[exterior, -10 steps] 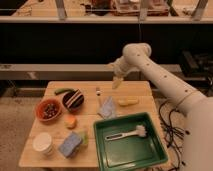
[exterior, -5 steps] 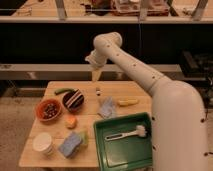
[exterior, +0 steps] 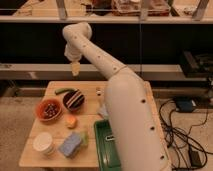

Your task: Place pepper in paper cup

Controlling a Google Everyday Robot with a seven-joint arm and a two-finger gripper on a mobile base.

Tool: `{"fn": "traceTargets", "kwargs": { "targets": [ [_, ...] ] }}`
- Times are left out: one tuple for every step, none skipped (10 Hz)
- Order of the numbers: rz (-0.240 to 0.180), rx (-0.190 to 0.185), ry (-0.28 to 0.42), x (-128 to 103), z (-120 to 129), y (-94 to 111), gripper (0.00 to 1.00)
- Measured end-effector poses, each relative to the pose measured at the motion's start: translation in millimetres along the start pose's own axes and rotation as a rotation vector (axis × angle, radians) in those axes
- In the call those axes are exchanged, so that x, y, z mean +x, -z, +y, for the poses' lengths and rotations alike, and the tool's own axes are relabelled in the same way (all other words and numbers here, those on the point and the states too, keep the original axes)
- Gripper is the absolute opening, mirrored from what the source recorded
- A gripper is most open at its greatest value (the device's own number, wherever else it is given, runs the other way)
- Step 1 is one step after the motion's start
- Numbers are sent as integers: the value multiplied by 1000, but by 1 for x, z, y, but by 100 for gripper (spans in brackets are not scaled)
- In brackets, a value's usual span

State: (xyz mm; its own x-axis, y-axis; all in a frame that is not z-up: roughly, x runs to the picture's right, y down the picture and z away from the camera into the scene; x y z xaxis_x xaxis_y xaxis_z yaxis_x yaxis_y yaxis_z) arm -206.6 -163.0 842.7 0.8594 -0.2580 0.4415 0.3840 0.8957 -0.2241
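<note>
On the left we see nothing shifted since the earlier frame: the paper cup (exterior: pixel 43 144) stands at the front left corner of the bench (exterior: pixel 52 87), the orange-red bowl (exterior: pixel 49 110) behind it, and the pepper (exterior: pixel 64 91) lies near the back left edge, just behind the dark striped bowl (exterior: pixel 73 99). What we find changed is the arm (exterior: pixel 130 115). It has swung left, and the hand (exterior: pixel 75 67) now hangs in the air above the pepper, well apart from it, rather than over the bench's middle. The hand points downward with its fingers spread wide and nothing between them. To the right, the arm's thick white segment slopes toward us, hiding most of the green tray (exterior: pixel 101 147) and the bench's right half.
</note>
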Motion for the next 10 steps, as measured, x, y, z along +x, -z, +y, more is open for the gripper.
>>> {"fn": "traceTargets", "kwargs": {
  "targets": [
    [8, -2, 5, -3, -4, -2, 80],
    [8, -2, 4, -3, -4, -2, 80],
    [9, -3, 3, -2, -3, -2, 80],
    [11, -2, 1, 0, -4, -1, 80],
    [16, -6, 2, 1, -2, -2, 80],
    [28, -7, -4, 0, -2, -2, 80],
    [39, -3, -22, -5, 3, -6, 80],
    [34, 2, -36, -7, 10, -14, 80],
    [30, 6, -45, -3, 16, -26, 80],
    [15, 9, -47, -3, 21, -40, 80]
  ]
}}
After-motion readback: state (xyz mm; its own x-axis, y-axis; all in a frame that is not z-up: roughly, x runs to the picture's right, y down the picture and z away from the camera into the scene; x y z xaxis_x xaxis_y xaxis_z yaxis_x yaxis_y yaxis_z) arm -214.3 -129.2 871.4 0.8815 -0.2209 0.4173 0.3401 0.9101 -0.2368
